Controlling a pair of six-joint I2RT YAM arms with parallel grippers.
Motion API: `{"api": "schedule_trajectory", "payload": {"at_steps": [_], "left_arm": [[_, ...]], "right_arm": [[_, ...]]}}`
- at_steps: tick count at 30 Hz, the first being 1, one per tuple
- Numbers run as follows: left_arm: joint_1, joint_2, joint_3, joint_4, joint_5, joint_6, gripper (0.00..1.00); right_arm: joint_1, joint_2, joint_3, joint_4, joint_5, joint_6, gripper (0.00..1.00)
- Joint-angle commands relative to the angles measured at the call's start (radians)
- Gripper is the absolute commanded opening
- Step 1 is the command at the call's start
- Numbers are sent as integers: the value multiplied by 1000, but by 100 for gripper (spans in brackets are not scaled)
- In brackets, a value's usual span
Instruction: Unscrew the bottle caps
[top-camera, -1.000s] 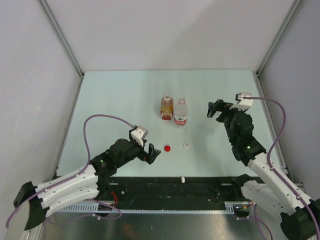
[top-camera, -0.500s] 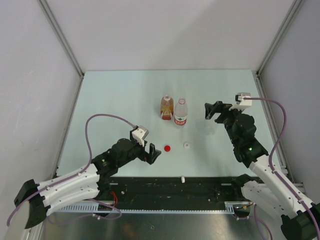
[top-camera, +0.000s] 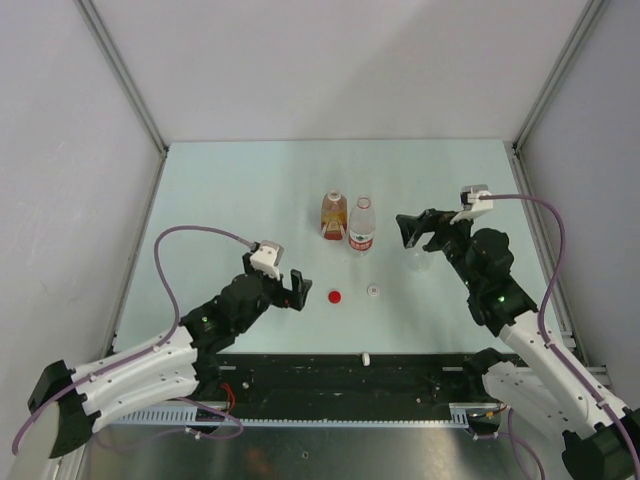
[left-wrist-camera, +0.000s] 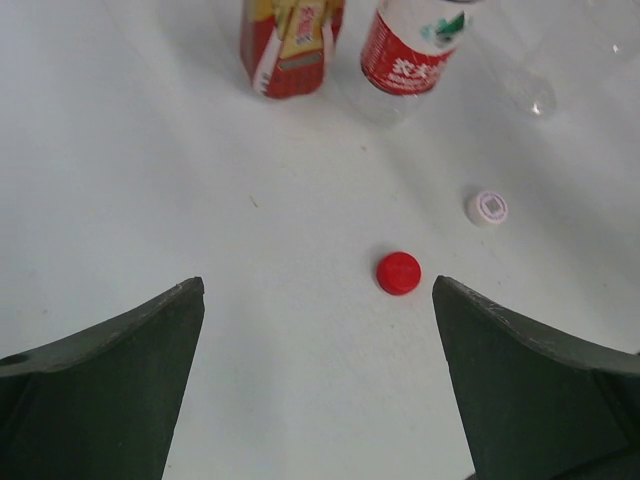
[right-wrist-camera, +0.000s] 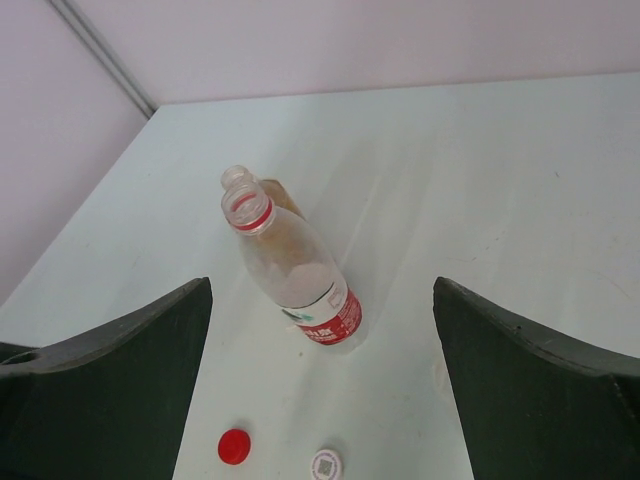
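Mid-table, amber bottle (top-camera: 333, 215) and labelled bottle (top-camera: 361, 228) stand uncapped; red cap (top-camera: 334, 296), white cap (top-camera: 373, 291) loose in front. Left gripper (left-wrist-camera: 319, 288), right gripper (right-wrist-camera: 321, 285): jaws spread, empty. Next, probably: plain bottle (top-camera: 418, 262) by right gripper.

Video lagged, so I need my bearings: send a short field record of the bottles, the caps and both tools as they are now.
amber bottle: upright, mid-table, no cap visible
red-label bottle: upright, close on its right, neck open
red cap: loose on the table, nearer the arms than the bottles
white cap: loose, right of the red cap
second white cap: at the table's near edge
left tool: open, empty, just left of the red cap
right tool: open, empty, right of the bottles
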Motion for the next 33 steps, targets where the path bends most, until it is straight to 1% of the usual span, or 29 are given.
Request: {"api": "schedule_trajectory", "payload": {"at_steps": [1, 8, 16, 23, 25, 33], "left_arm": [[-3, -35, 46, 5, -161, -24, 99], [-2, -95, 40, -9, -241, -31, 99], [-2, -158, 57, -25, -246, 0, 100], [-2, -179, 111, -27, -193, 59, 99], [-3, -179, 125, -49, -180, 69, 99], [-2, -220, 167, -83, -117, 34, 100]], "right_arm": [[-3, -26, 45, 4, -54, -11, 95], [-2, -34, 45, -35, -124, 10, 95], [3, -15, 45, -92, -191, 47, 98], [10, 32, 45, -139, -260, 88, 99], [14, 45, 45, -146, -274, 97, 99], [30, 90, 45, -217, -290, 113, 99]]}}
